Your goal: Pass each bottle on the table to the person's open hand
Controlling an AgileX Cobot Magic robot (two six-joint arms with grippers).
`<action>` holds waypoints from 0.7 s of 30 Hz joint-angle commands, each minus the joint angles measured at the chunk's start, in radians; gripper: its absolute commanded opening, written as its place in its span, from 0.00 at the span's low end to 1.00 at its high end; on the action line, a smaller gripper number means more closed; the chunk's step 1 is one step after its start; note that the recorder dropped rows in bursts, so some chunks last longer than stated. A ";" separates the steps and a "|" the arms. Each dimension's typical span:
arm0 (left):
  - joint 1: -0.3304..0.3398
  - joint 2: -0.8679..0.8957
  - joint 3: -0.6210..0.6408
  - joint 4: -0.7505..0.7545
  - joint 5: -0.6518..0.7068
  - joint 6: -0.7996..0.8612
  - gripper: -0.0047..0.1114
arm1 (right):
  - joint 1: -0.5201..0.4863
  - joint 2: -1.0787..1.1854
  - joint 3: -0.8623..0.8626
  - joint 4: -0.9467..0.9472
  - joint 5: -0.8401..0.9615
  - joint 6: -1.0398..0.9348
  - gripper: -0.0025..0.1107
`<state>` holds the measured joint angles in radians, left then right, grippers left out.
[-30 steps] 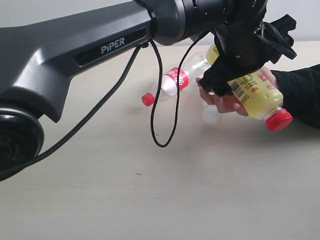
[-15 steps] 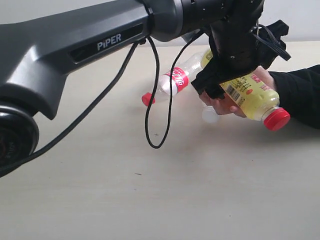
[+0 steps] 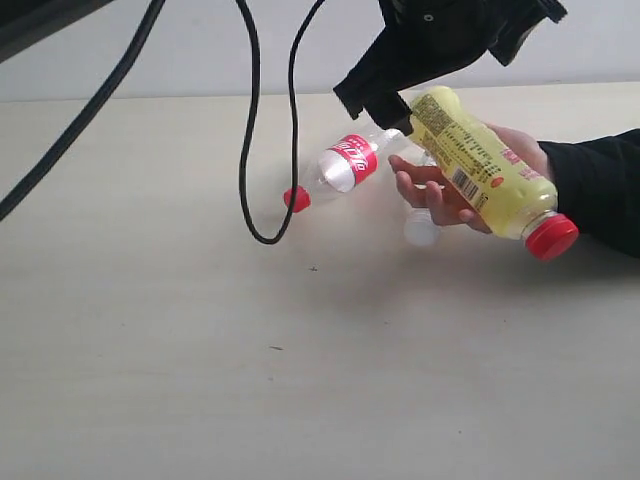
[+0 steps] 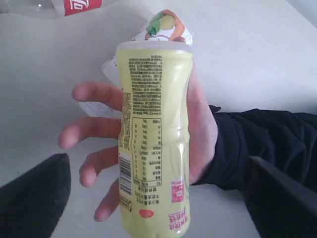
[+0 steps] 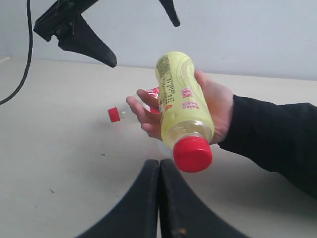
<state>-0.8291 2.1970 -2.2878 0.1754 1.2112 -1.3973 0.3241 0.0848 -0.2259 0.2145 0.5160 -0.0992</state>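
Observation:
The yellow bottle (image 3: 485, 170) with a red cap lies across the person's open hand (image 3: 430, 195), its cap pointing away from the palm. My left gripper (image 3: 450, 55) hangs open just above it, touching nothing; in the left wrist view its fingers stand wide on either side of the yellow bottle (image 4: 153, 139). The clear bottle (image 3: 345, 165) with red cap and label lies on the table (image 3: 200, 380) beside the hand. A whitish bottle (image 3: 421, 230) shows partly under the hand; the other is hidden. My right gripper (image 5: 159, 168) is shut and empty, low in front of the hand.
A black cable (image 3: 262, 150) hangs in a loop from the left arm down to near the clear bottle's cap. The person's black sleeve (image 3: 600, 190) rests on the table at the right edge.
My left gripper has opened off the yellow bottle and risen; the arm has lifted mostly out of the exterior view. The bottle stays in the person's hand.

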 commanded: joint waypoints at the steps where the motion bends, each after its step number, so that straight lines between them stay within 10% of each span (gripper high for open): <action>1: 0.003 -0.009 -0.002 -0.030 0.010 0.052 0.73 | 0.001 -0.004 0.002 0.000 -0.004 -0.002 0.02; 6: 0.003 -0.015 -0.002 -0.090 0.010 0.203 0.06 | 0.001 -0.004 0.002 0.000 -0.004 -0.002 0.02; 21: -0.040 -0.139 0.050 0.055 0.010 0.810 0.09 | 0.001 -0.004 0.002 0.000 -0.004 -0.002 0.02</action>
<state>-0.8520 2.0875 -2.2761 0.2101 1.2196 -0.6565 0.3241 0.0848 -0.2259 0.2145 0.5160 -0.0985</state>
